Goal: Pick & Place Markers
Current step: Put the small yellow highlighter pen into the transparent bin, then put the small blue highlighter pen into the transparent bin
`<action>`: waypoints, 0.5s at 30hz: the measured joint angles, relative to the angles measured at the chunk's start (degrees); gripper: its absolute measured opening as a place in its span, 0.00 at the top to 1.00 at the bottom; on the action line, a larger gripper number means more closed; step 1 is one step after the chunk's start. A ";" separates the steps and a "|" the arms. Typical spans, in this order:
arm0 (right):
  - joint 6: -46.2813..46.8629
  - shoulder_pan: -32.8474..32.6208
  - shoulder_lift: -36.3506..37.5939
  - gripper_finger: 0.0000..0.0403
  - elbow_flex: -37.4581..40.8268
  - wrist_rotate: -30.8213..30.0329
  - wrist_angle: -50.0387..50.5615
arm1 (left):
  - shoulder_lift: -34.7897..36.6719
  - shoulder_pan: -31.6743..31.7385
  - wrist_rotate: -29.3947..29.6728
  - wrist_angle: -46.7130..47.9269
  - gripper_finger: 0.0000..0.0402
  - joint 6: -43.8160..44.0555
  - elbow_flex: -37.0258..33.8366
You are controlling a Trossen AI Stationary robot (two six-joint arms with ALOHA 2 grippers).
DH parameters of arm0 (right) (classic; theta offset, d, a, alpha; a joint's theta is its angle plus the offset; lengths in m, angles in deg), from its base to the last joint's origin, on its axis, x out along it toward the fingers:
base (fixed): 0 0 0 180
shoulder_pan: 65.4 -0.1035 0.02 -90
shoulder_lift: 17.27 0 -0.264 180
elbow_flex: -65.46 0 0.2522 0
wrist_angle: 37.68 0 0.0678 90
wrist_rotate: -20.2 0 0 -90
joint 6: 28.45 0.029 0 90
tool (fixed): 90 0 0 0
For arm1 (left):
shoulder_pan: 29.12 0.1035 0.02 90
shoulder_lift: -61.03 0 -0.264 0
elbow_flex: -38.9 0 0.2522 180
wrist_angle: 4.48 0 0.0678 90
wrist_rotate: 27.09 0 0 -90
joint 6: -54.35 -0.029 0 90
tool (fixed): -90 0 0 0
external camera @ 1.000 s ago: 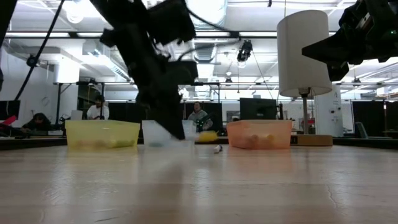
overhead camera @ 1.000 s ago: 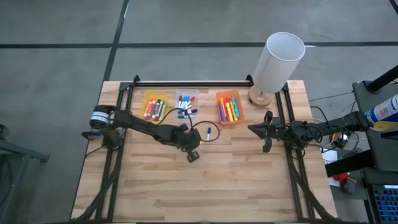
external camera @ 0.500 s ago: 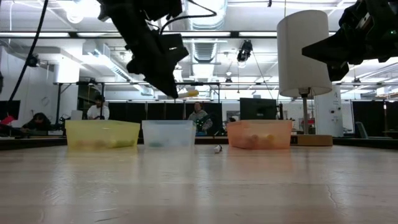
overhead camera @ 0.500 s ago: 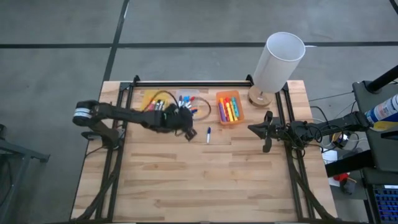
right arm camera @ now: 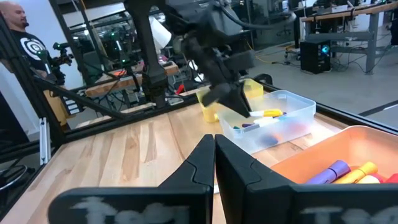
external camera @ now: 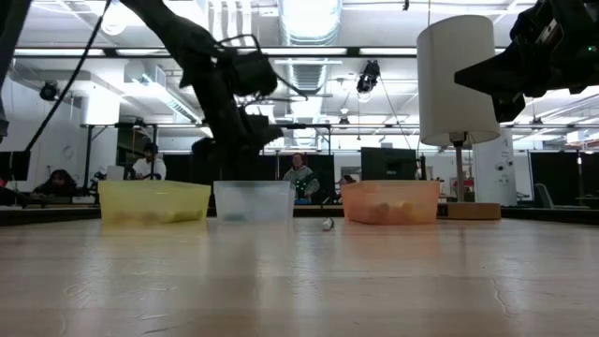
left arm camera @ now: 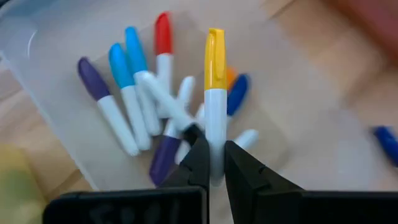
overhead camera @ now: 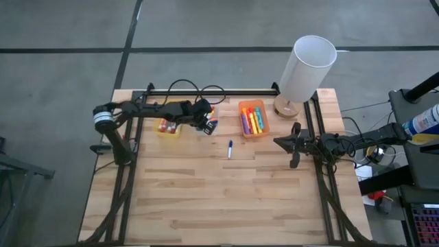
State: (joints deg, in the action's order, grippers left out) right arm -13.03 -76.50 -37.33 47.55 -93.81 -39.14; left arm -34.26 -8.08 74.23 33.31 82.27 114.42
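Fingers of the left gripper (left arm camera: 211, 163) are clenched on a yellow-capped marker (left arm camera: 215, 99) with a white body, holding it by its lower end above the clear bin (overhead camera: 206, 112) at the far side of the worktop (overhead camera: 219, 199). Below it in that bin lie more markers (left arm camera: 134, 93) with purple, blue and red caps. To the left of the clear bin stands the yellow bin (overhead camera: 169, 118), partly hidden under the left arm, and to the right stands the orange bin (overhead camera: 252, 119) with its own bright markers. One blue marker (overhead camera: 230, 148) lies loose on the bare wood, nearer than the bins and between the clear and orange ones. At the right edge of the worktop the right gripper (overhead camera: 293, 154) waits with its fingers pressed together on nothing, near the base of a white lamp (overhead camera: 306, 68).
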 joint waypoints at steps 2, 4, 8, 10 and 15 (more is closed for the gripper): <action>0.00 -0.01 -0.01 0.98 -0.02 -0.02 0.00 | -1.17 0.82 -0.12 0.09 0.94 0.00 0.00; 0.00 0.01 -0.01 0.98 0.00 0.00 0.00 | -1.59 1.09 -0.12 0.00 0.94 0.08 0.07; 0.01 -0.01 -0.01 0.98 -0.02 0.00 0.00 | -1.81 1.09 0.11 0.00 0.90 1.07 0.23; 0.00 0.01 -0.01 0.98 -0.01 0.00 0.00 | -1.67 1.11 0.18 -0.04 0.87 0.62 0.30; 0.00 -0.01 -0.01 0.98 -0.02 0.00 0.00 | -1.11 1.09 0.71 -0.58 0.74 1.36 0.37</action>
State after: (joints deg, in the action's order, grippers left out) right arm -13.03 -76.52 -37.35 47.53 -93.81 -39.14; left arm -35.37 -6.99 74.94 32.74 83.63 114.79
